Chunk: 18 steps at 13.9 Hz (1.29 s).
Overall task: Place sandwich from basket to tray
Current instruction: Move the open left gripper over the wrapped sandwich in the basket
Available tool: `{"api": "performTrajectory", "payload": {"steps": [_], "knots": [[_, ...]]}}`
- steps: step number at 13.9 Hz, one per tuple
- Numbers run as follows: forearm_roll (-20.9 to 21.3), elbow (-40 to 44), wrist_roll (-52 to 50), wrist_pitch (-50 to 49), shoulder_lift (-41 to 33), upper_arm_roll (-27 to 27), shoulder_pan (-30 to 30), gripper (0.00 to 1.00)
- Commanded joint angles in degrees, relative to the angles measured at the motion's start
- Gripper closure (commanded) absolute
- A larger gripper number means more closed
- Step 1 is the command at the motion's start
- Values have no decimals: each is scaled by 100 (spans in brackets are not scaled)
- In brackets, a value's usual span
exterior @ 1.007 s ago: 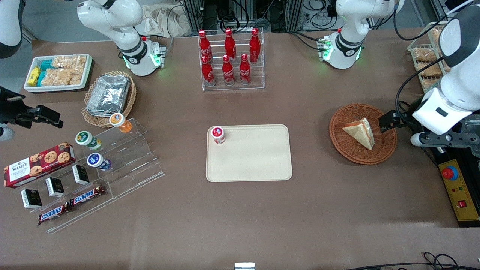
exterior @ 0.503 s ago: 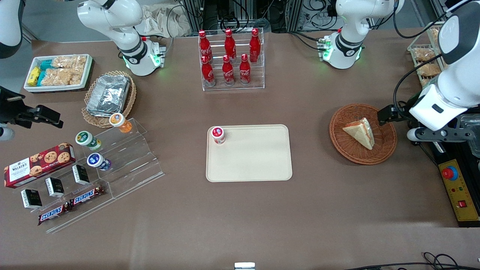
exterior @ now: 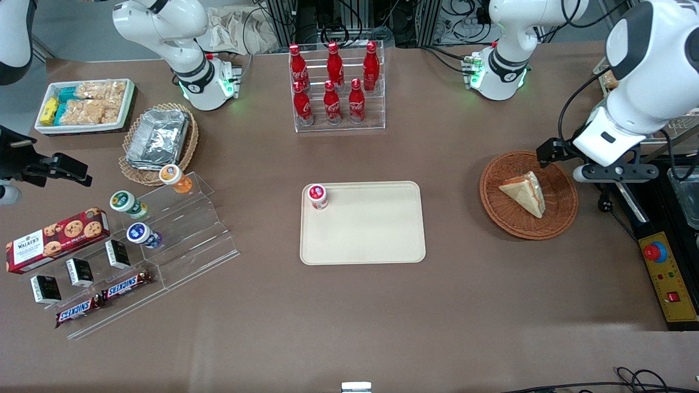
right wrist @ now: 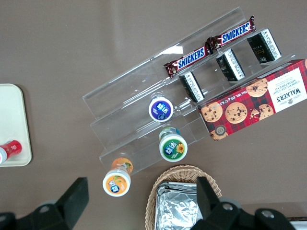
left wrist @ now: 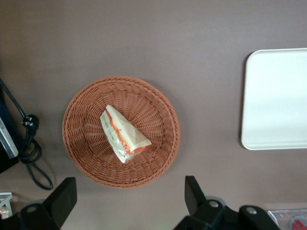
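The surface [exterior: 349, 327] carries the tray [exterior: 382, 240], bare of any sandwich, near its centre. At three o'clock from it sits the basket [exterior: 562, 215], the sandwich [exterior: 524, 192] inside, untouched. The gripper [left wrist: 127, 201] hovers above the basket's rim, fingers [left wrist: 64, 196] spread wide and empty; pickup and transfer remain.

The left arm [exterior: 644, 60] is showing glossy white shells with dark grey joint bands, a black cable looping along it, green lights glowing at its base [exterior: 498, 71], and a black two-fingered end effector [left wrist: 129, 201].
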Motion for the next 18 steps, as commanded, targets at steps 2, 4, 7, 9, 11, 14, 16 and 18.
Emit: {"api": "performTrajectory", "payload": {"steps": [2,4,7,9,11,14,16,18], "knots": [[-107,-1214,-141,708,-653,13,299,0],[-212,-1276,-413,717,-609,13,432,0],[-379,-1452,-1211,971,-548,13,555,0],[-380,-1531,-1914,1156,-399,13,547,0],[-380,-1758,-2329,1567,-258,13,547,0],[-380,-2067,-2882,2209,75,4,547,0],[-380,-2207,-3304,2605,339,13,547,0],[-380,-2234,-3665,2860,620,4,529,0]]}}
